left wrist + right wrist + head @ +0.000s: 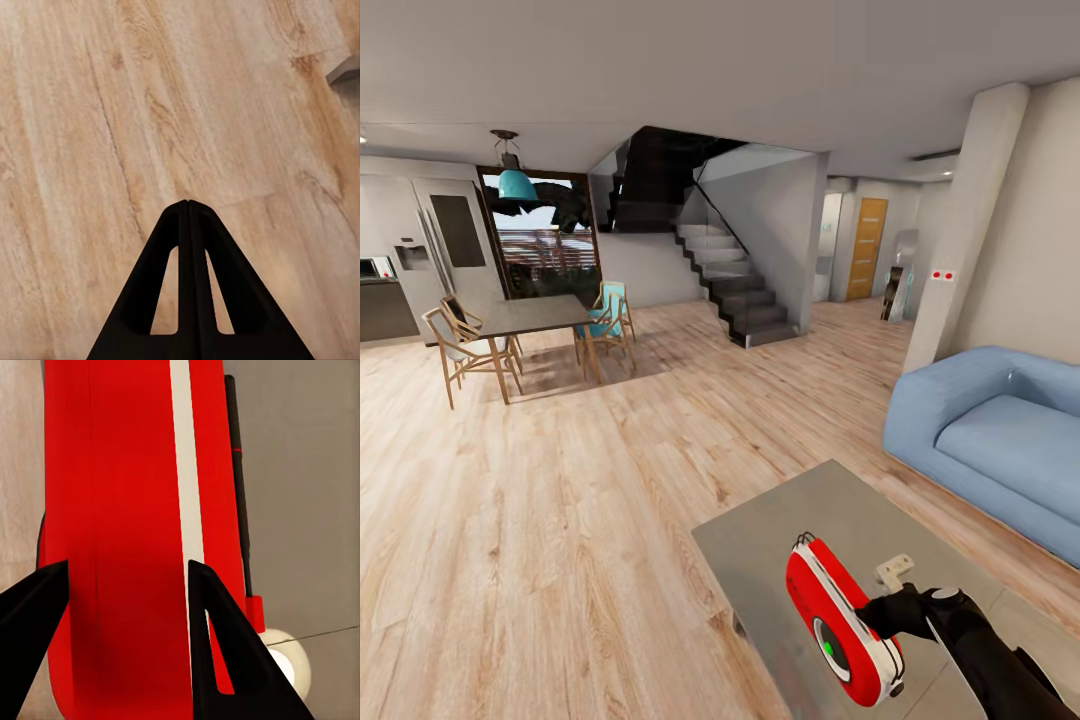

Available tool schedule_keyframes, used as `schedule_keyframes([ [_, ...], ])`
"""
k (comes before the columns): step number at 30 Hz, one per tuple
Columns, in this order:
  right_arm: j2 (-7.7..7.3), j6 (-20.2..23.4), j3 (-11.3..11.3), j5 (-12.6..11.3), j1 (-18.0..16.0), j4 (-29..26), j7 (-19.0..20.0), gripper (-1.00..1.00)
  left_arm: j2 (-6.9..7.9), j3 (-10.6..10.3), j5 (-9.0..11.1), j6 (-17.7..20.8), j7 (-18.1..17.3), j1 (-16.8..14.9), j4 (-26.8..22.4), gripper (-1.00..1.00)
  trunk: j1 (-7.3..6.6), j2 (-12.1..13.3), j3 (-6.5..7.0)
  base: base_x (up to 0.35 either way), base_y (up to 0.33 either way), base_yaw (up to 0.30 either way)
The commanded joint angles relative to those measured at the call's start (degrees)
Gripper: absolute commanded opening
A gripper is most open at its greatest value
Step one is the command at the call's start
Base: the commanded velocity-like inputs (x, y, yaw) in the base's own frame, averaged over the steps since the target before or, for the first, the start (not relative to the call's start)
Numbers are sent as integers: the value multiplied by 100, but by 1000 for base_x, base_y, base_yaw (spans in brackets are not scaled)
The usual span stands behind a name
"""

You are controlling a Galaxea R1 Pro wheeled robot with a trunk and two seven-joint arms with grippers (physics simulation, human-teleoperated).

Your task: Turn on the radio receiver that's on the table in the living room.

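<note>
The radio receiver (843,620) is seen standing on the grey table (780,540), directly in front of the right gripper (882,622). In the right wrist view the fingers (217,645) are spread apart around the red body (120,532), one at each side; contact appears likely but cannot be confirmed. The left gripper (188,204) is held over the plank floor (112,112), its fingers pressed together. A blue sofa (1000,430) lies beyond the right gripper.

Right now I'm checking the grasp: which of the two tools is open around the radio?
The right tool: its fingers straddle the red radio receiver. The left tool is shut above bare wood floor.
</note>
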Motion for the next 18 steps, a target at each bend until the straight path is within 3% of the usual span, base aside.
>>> schedule_keyframes([
  [1,1,-1,1,-17,-2,0,0,-100,-2,3,4,3,-3,0,1,-100,0,0,0,0,0,0],
  [5,2,0,3,-15,-2,10,4,-100,-23,4,9,8,-3,2,2,-100,0,0,0,0,0,0],
  [18,2,-1,21,-15,-2,68,15,-100,-63,1,3,17,21,-1,3,-100,285,-522,-233,0,0,0],
])
